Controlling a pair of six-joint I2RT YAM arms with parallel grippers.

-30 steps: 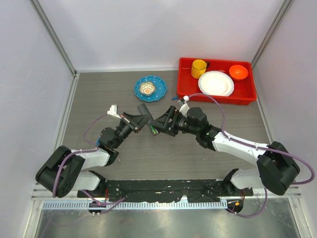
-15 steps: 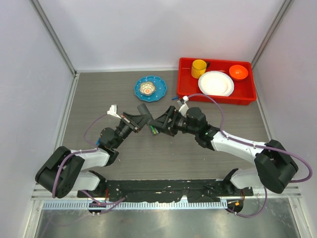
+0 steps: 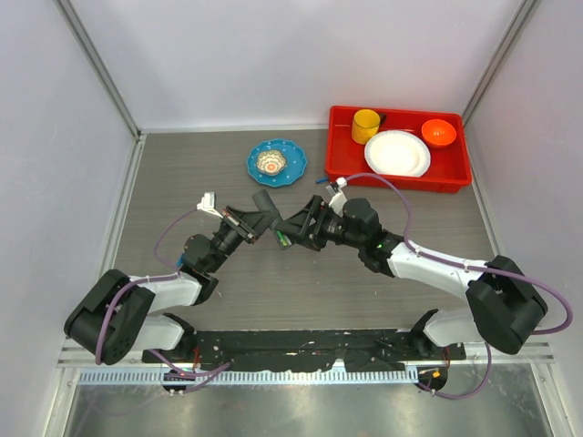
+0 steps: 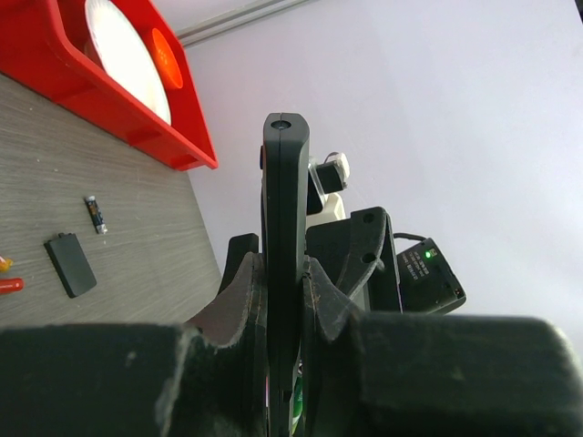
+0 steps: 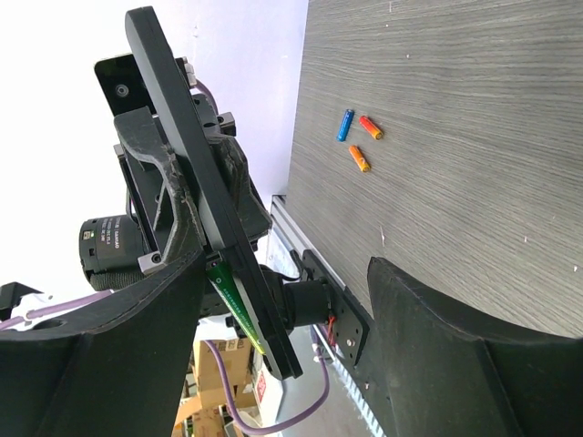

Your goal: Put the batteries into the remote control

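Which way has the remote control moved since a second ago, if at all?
No. The remote control sits in the same spot above the counter, clamped in the left gripper.

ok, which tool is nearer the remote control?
Left. The left tool is clamped shut on the remote control; the right tool is open just beside it, not gripping.

Slim black remote [image 4: 285,237] is held on edge above the counter [image 5: 474,109]. Small batteries [image 5: 361,159] lie loose, close together, on it.
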